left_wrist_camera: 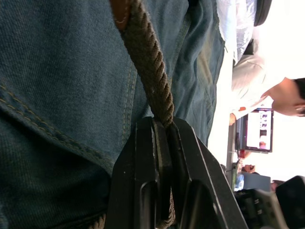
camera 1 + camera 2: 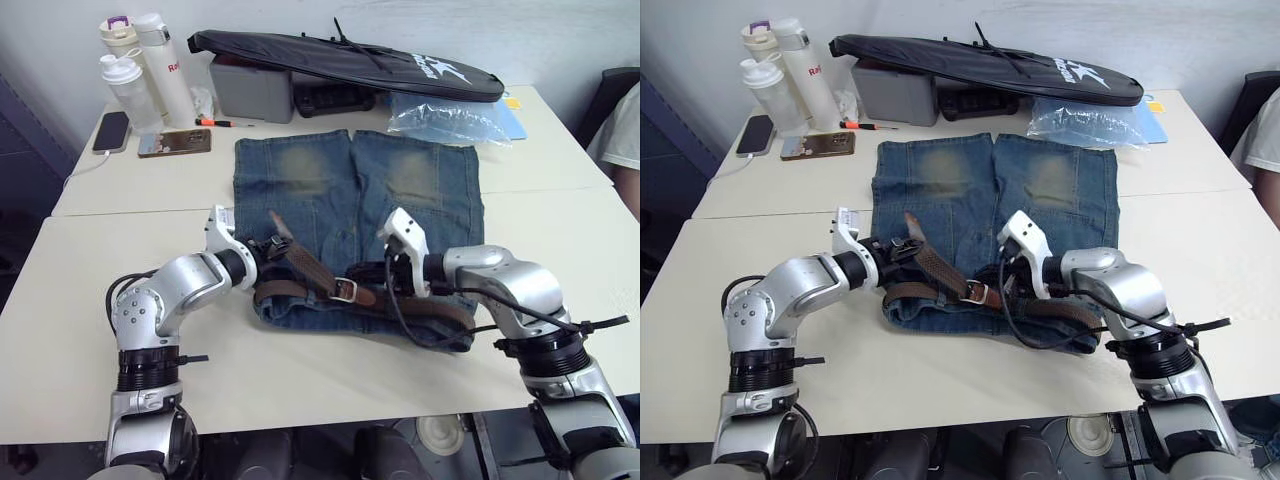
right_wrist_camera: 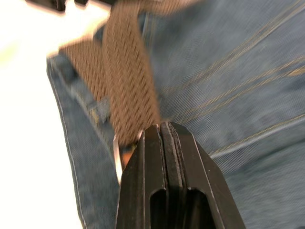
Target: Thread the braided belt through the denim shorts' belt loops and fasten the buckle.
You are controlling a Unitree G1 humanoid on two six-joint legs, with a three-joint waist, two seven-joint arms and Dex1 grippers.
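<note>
Denim shorts (image 2: pixel 357 200): flat on bench (image 2: pixel 90 330), waistband toward robot.
Braided belt (image 2: pixel 300 262): lies along waistband; tip passed through buckle (image 2: pixel 345 290).
Left hand (image 2: pixel 266 247): clenched on belt's free end.
Right hand (image 2: pixel 385 274): closed beside buckle; grasp of buckle itself cannot be told.
Step, judged: fastening. Next: draw strap taut, seat prong.

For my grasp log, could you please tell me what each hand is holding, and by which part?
The left hand pinches the braided belt edge-on along its free strap. The right hand is shut beside the buckle; whether it grips anything cannot be told.
</note>
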